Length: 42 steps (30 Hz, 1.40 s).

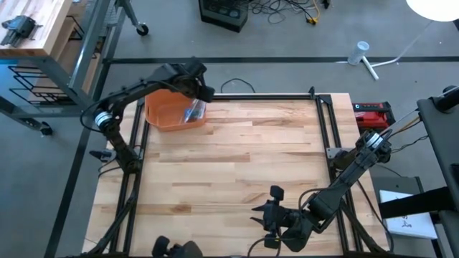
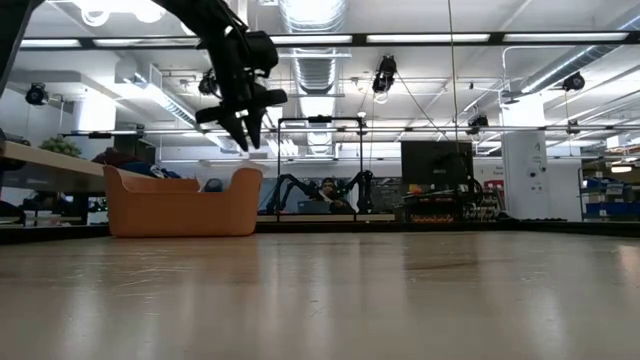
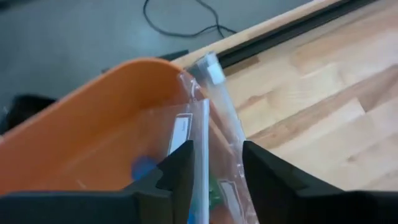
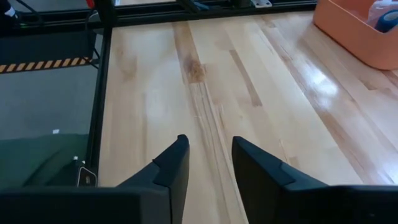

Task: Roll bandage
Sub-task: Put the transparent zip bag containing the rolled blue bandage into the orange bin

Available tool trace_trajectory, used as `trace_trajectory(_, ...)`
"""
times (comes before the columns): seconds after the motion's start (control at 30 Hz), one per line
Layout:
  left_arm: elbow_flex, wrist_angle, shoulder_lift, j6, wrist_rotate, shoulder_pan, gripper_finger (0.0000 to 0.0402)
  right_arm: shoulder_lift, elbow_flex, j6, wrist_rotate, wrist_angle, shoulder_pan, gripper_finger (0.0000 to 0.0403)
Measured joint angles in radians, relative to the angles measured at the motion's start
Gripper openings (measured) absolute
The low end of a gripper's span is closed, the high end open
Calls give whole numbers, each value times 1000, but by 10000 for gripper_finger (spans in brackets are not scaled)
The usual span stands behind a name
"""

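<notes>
— What are you looking at on the table (image 1: 237, 165)?

— You have pale butcher-block planks, smooth with a light sheen, framed by dark rails. At the far left corner sits a rounded orange plastic bin (image 1: 166, 115) with soft, matte walls. A crinkly clear plastic packet (image 3: 211, 124) leans against its rim, one end poking out over the edge; whether the bandage is inside it you cannot tell.

— And your jaws?

— Your left gripper (image 3: 214, 168) hangs above the bin, fingers parted narrowly, the packet running between them; whether they pinch it cannot be told. Your right gripper (image 4: 208, 165) waits near the table's front edge, fingers a little apart, holding nothing over bare wood.
</notes>
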Motion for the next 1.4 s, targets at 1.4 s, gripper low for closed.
trace_trajectory(1.4, -544, 204, -190, 68, 2, -22, 82, 0, 0, -145, 0, -10, -3, 47)
